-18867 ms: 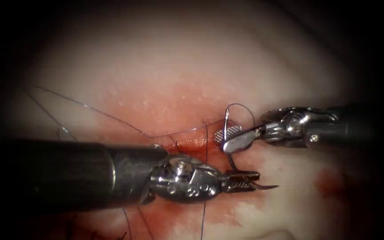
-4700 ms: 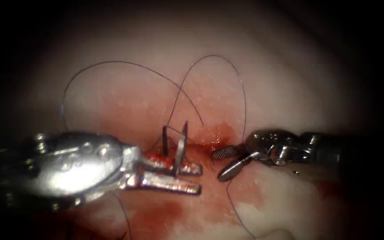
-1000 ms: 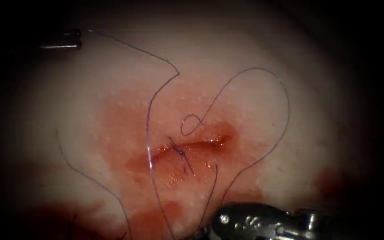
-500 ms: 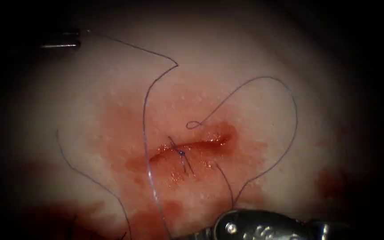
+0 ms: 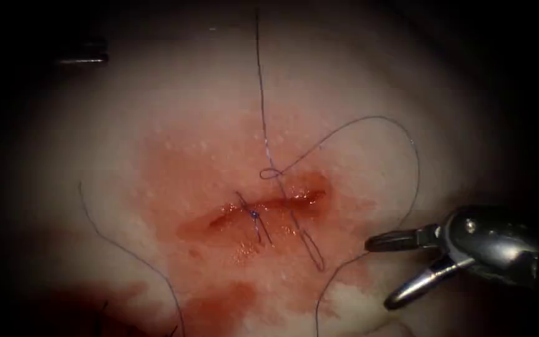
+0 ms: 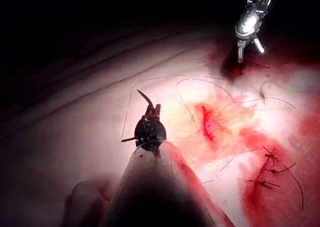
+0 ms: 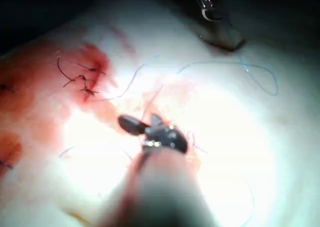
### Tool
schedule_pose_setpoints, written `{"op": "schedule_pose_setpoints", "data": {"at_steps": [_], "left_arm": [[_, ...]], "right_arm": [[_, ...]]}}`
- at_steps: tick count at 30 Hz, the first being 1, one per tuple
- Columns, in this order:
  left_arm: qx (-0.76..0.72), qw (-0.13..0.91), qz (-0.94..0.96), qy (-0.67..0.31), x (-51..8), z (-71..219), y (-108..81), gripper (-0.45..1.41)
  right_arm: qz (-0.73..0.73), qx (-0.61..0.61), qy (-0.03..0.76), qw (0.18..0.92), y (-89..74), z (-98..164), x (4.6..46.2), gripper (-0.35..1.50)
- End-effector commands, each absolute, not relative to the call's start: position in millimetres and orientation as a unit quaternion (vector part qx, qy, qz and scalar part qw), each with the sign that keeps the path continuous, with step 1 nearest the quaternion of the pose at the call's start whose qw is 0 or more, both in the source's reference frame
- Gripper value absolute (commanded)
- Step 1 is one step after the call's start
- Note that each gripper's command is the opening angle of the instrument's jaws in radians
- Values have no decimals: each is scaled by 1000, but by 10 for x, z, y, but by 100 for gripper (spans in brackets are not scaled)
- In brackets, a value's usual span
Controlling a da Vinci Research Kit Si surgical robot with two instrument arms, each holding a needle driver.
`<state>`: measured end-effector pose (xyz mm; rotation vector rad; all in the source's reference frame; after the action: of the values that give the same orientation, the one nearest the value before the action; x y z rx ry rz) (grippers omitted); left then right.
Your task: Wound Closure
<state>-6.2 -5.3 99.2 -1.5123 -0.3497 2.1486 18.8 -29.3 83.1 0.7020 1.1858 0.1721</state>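
Crosswise, the cut (image 5: pixel 263 209); needle (image 6: pixel 146 98) seemingly in left end effector (image 6: pixel 151 108).

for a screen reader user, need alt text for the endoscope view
The right arm's tool sits right of the cut in the tissue, jaws open and holding nothing. One knotted stitch crosses the cut, loose thread loops over the tissue, and red fluid stains it.

Surgical practice bench: stitched tissue (image 5: pixel 357 93), loose thread (image 5: pixel 369 122), red fluid (image 5: pixel 219 299), endoscope lighting.
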Motion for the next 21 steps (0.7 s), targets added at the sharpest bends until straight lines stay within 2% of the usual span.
{"op": "schedule_pose_setpoints", "data": {"at_steps": [1, 8, 21], "left_arm": [[-552, 244, 787, -125, -66, 998, -51, -45], [-548, 246, 790, -121, -55, 1003, -47, -45], [-542, 253, 793, -115, -45, 1012, -40, -45]], "right_arm": [[76, 316, 548, 771, -289, 850, 193, 108], [68, 296, 541, 784, -304, 906, 204, 108], [79, 258, 533, 802, -320, 965, 260, 103]]}}
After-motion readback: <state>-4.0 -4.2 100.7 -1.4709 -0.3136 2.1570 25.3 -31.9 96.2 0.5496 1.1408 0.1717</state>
